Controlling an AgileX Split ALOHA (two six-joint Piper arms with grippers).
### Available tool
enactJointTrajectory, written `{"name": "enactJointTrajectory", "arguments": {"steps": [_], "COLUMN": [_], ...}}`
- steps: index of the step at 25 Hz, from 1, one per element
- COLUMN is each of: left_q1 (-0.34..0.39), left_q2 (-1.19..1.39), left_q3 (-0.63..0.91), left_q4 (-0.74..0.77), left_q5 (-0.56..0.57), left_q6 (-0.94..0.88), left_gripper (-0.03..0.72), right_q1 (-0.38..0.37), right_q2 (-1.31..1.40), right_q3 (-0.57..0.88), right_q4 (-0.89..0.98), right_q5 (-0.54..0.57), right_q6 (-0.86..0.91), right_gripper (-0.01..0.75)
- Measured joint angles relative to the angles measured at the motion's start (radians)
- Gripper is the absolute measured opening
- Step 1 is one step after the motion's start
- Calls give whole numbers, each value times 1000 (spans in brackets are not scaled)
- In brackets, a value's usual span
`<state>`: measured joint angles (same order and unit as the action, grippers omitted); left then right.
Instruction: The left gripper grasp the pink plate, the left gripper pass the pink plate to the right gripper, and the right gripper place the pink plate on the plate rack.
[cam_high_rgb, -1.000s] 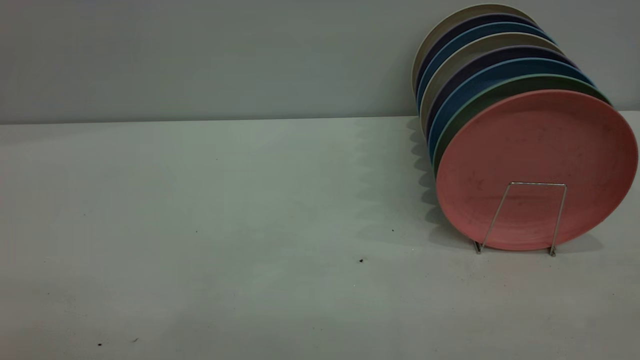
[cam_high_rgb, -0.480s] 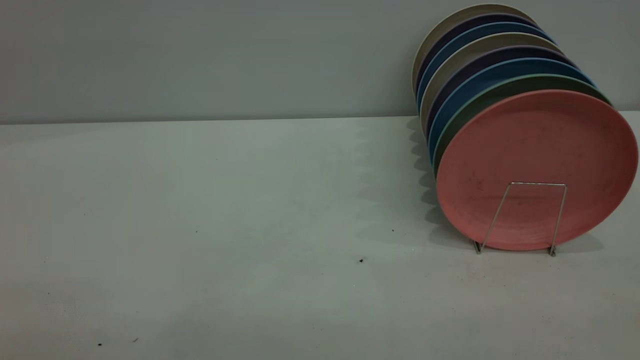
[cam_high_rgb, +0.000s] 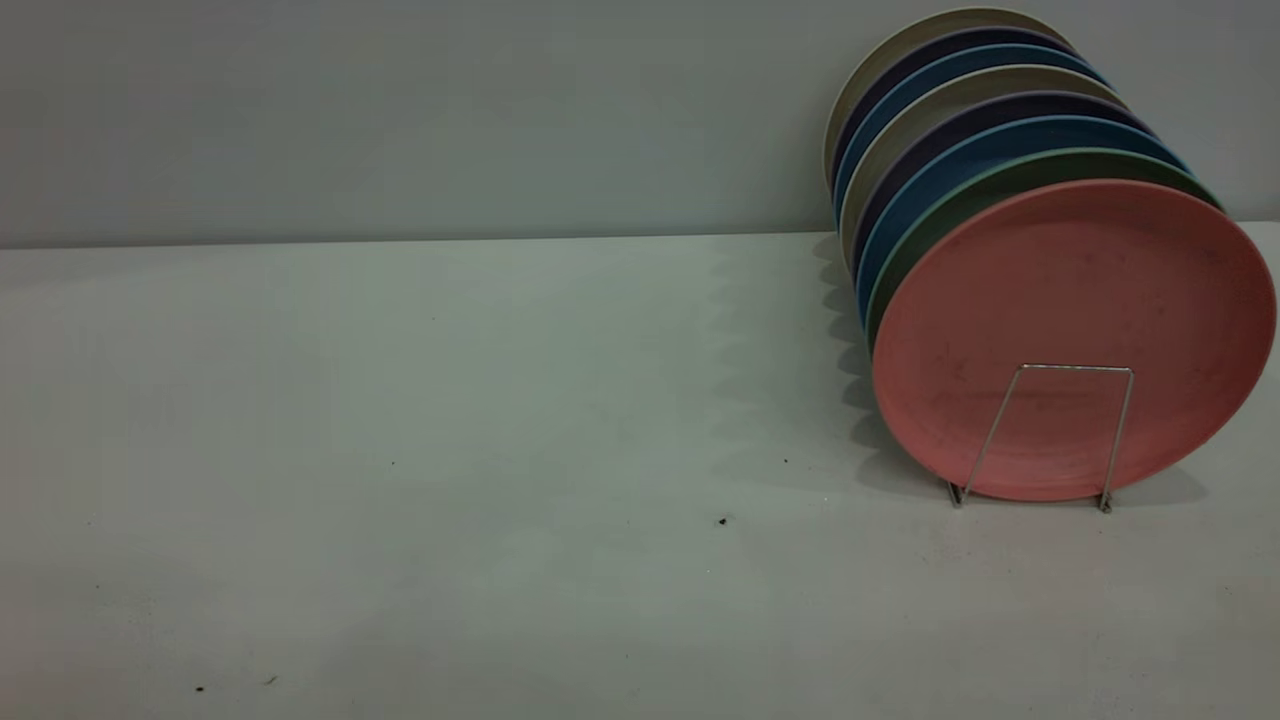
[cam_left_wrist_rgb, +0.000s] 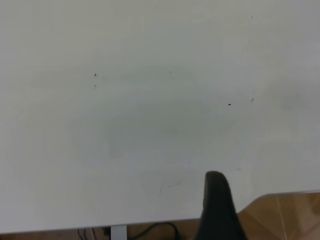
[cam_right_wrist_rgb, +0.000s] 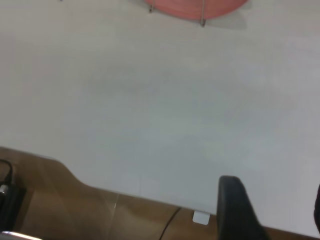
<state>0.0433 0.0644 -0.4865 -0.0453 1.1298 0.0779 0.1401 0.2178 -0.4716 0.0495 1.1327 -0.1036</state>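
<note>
only small parts of the robot show, both in the wrist views. of the left gripper (cam_left_wrist_rgb: 218, 210) one finger is seen: a matte black, smooth piece with a rounded tip, widening toward its base at 6 o'clock in the left wrist view. of the right gripper (cam_right_wrist_rgb: 272, 212) one finger (cam_right_wrist_rgb: 237, 210) is a black, blocky, tapering piece with a blunt rounded top, and a thin dark sliver of a second part shows at the 4 o'clock edge. no markings, screws or cables are visible on either.
</note>
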Motion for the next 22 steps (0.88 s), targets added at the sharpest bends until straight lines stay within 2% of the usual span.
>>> {"name": "enactJointTrajectory", "arguments": {"steps": [6, 12, 22], "left_q1": [0, 0, 0], "left_q2": [0, -29, -87], "left_q3": [0, 0, 0], "left_q4": [0, 0, 0], "left_q5": [0, 0, 1], "left_q6": [1, 1, 1], "left_gripper": [538, 538, 538], "right_q1": [-4, -91, -98], "right_q2": [-1, -81, -233], "right_q3": [0, 0, 0], "right_q4": [0, 4, 9], "right_q5": [0, 0, 6], "right_q6": [0, 0, 0], "right_gripper": [393, 393, 393]}}
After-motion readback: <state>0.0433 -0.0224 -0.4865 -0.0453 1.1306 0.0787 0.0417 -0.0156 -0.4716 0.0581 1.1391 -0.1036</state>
